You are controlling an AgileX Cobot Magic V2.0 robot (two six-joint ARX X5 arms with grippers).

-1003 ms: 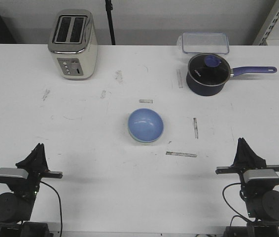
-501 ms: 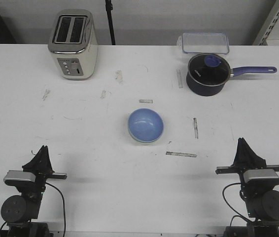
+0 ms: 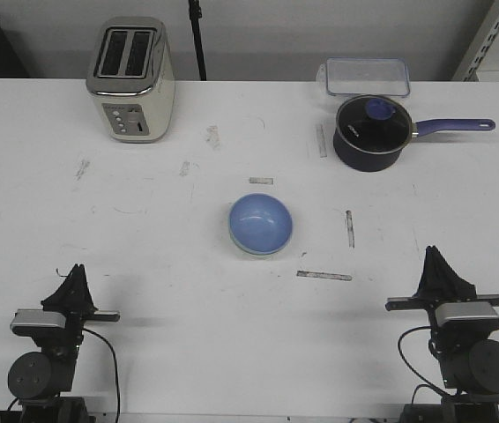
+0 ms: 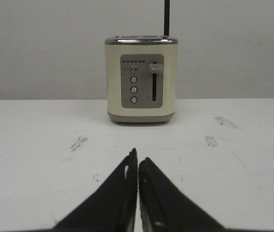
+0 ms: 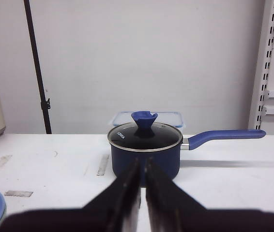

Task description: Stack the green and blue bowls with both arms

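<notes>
Sitting at the table's [image 3: 144, 229] centre, the blue bowl [image 3: 261, 222] nests in the green bowl [image 3: 251, 249]. Left gripper [image 3: 78, 274] and right gripper [image 3: 433, 257] rest near the front edge, jaws pressed together, empty.

Periwinkle-blue bowl [image 3: 261, 223], pale green rim beneath

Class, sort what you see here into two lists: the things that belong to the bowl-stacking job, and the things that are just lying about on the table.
Belongs to the job:
blue bowl, nested in a pale green bowl of which only the rim shows
left gripper, shut
right gripper, shut

Just lying about:
toaster
saucepan with glass lid
clear plastic container
</notes>
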